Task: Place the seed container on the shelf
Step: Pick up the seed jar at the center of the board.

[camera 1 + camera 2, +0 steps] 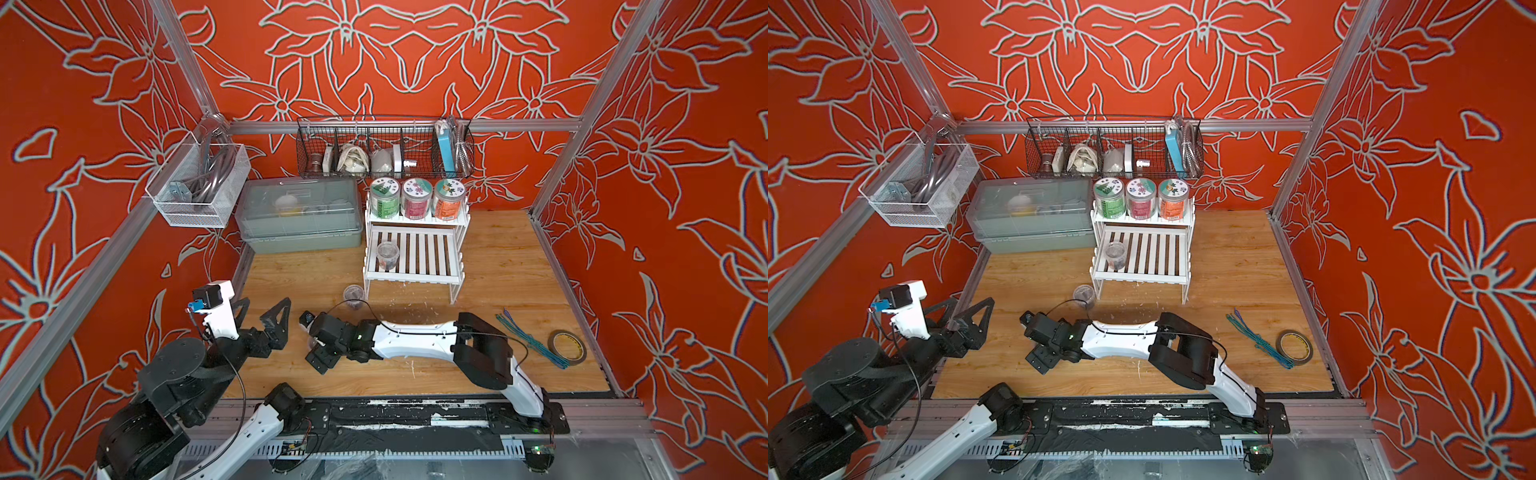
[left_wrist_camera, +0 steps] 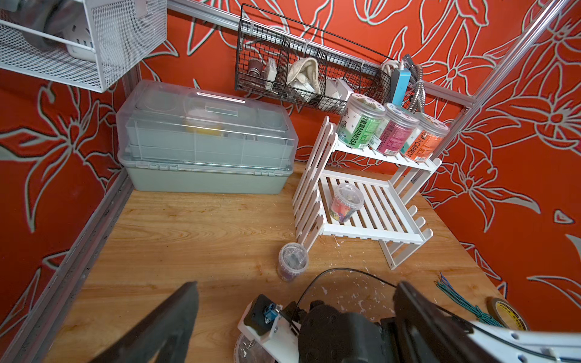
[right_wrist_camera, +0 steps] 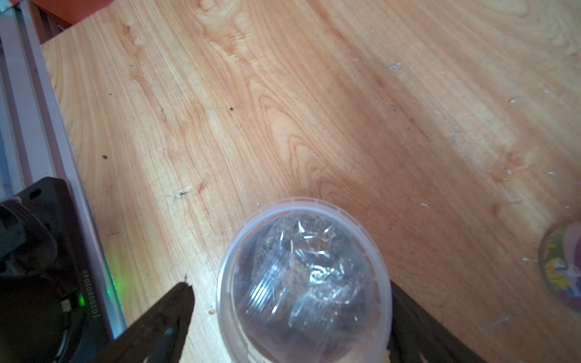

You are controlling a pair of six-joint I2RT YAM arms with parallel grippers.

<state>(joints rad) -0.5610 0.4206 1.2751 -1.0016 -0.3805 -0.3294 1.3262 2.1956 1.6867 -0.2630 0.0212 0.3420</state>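
The fingers (image 3: 169, 311) of the right gripper (image 3: 289, 284) straddle the seed container (image 3: 303, 251) on the bench (image 3: 283, 94), spread and not yet pinching, apparently to lift it onto the shelf (image 1: 411, 275); the left gripper (image 1: 268, 300) hangs open.

Counter (image 1: 498, 266), wood.
- 12 o'clock: white two-tier shelf (image 1: 415, 276). Upper tier holds three jars (image 1: 414, 198) in a row. Lower tier holds one tub (image 1: 387, 254) at its 9 o'clock end.
- 10 o'clock: lidded box (image 1: 297, 216).
- 9 o'clock: second tub (image 1: 354, 296), near the shelf's foot.
- 8 o'clock: third tub (image 3: 305, 283).
- 4 o'clock: ties (image 1: 530, 338), tape roll (image 1: 566, 345).
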